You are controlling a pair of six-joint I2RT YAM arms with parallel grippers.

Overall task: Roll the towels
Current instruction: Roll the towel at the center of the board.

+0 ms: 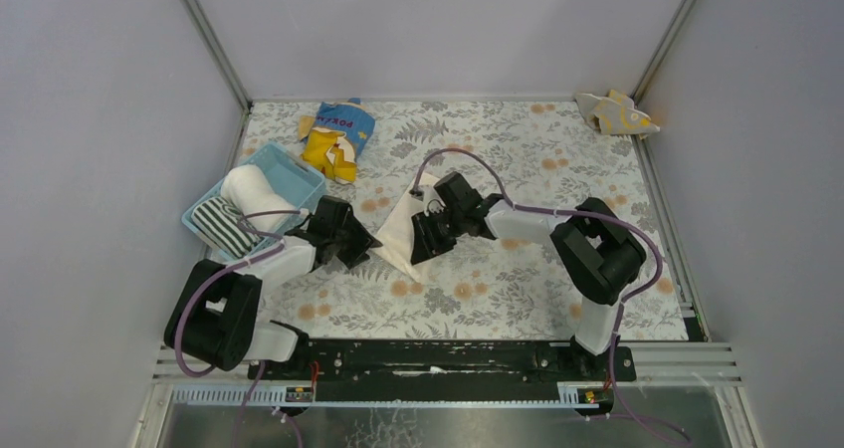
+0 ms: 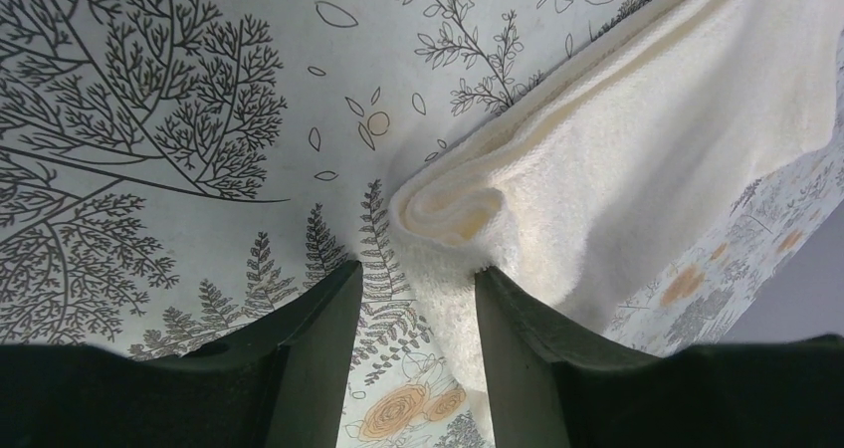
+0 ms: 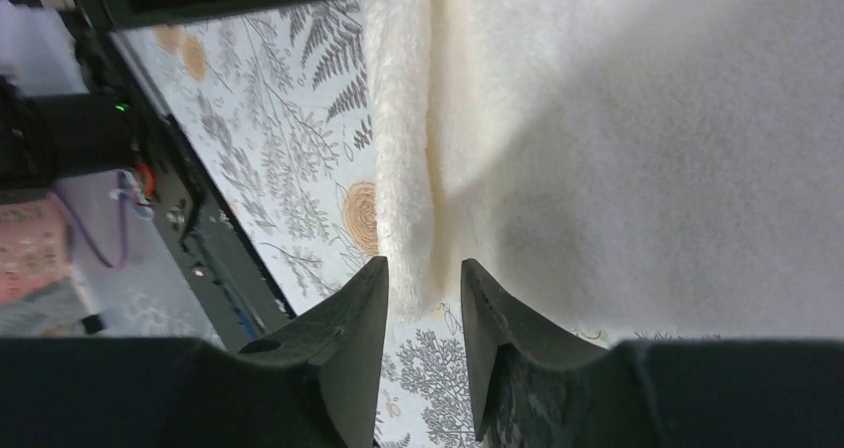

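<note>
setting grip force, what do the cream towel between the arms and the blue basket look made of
Cream towel: likely terry cloth, matte, fuzzy pile and soft folds. Blue basket: probably rigid plastic, smooth thin straight rim, though small in view.

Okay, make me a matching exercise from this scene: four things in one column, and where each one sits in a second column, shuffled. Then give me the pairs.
Things:
1. striped towel
2. beige towel with yellow marks
3. blue and yellow towel
4. spread-out cream towel

Places:
A. far right corner of the table
B. middle of the table, one edge partly rolled
C. inside the light blue basket
D. on the table just beyond the basket

Pairs: 1-C, 2-A, 3-D, 4-B
</note>
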